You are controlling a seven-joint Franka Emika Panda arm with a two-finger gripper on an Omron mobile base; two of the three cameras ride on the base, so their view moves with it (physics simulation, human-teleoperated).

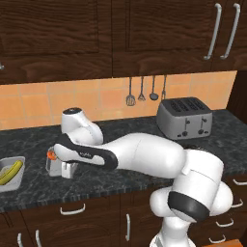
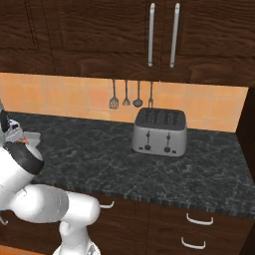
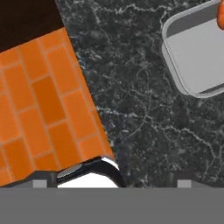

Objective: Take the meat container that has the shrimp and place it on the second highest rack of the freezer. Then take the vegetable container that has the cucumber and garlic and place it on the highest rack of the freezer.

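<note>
1. The arm stretches left, low over the counter (image 1: 144,130).
2. The gripper (image 1: 67,166), spread wide and empty, hangs beside the shrimp (image 1: 50,155) on its grey tray (image 3: 199,57).
3. The cucumber (image 1: 10,172) lies far left.

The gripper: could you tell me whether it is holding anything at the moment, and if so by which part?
Nothing is held. The gripper is open over the dark counter, with the grey tray lying apart from its fingertips.

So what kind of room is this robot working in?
A rendered home kitchen, it seems: a dark stone-look counter with a silver toaster, utensils hanging on an orange tiled backsplash, and dark wood cabinets above.
</note>
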